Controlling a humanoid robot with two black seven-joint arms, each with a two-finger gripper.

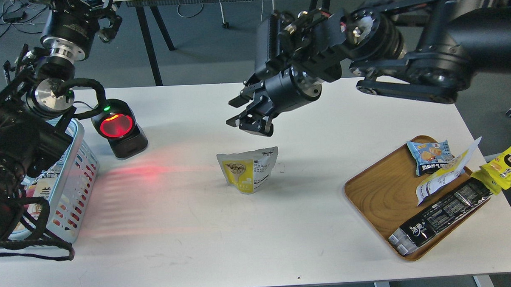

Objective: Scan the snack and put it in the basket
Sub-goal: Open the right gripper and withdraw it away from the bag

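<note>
The snack (pixel 248 170), a pouch yellow below and white above with a round picture of beige balls, stands upright by itself at the middle of the white table. My right gripper (pixel 232 113) hangs open and empty in the air above and slightly behind it, not touching it. The pale blue basket (pixel 80 166) stands at the table's left edge, partly hidden by my left arm, with packets inside. My left gripper (pixel 106 21) is raised at the top left, beyond the table, too dark and small to read.
A black barcode scanner (pixel 120 129) with a glowing red window stands right of the basket and throws red light across the table. A wooden tray (pixel 378 194) at the right holds a blue packet, a white pouch and a long black packet; a yellow cartoon-face packet (pixel 509 163) lies at its edge.
</note>
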